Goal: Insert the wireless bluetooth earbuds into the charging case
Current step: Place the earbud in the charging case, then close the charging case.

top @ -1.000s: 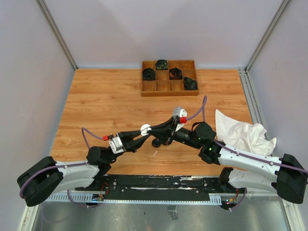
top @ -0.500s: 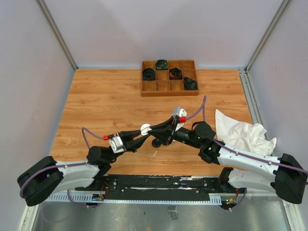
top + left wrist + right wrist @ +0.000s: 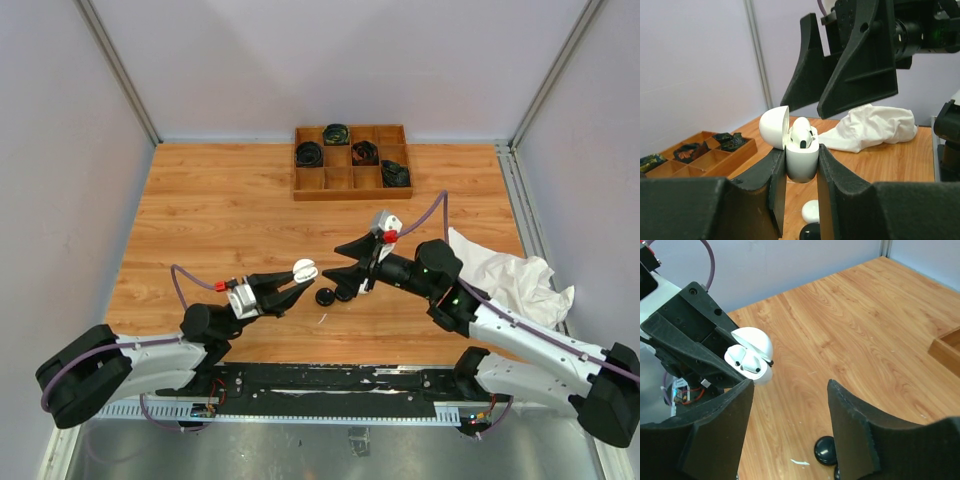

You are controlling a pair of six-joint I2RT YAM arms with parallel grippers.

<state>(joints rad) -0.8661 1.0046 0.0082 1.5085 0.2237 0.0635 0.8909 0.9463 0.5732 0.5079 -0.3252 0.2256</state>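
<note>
My left gripper [image 3: 300,279] is shut on a white charging case [image 3: 304,270] and holds it upright above the table with its lid [image 3: 774,126] tipped open. Two white earbuds [image 3: 747,360] sit side by side in the case [image 3: 756,371]; the left wrist view shows one earbud [image 3: 803,133] poking out of the case [image 3: 802,161]. My right gripper [image 3: 343,261] hangs open just right of the case with nothing between its fingers [image 3: 860,65]. In the right wrist view the case lies beyond my right gripper [image 3: 790,425], at its left finger.
Two small black round cases [image 3: 326,296] lie on the wood below the grippers, one showing as a black puck [image 3: 826,449]. A crumpled white cloth [image 3: 505,280] lies at the right. A wooden tray [image 3: 352,196] with rolled-up dark patterned cloths stands at the back.
My right gripper has opened and drawn back to the right, away from the case. The left gripper still holds the case in the same place.
</note>
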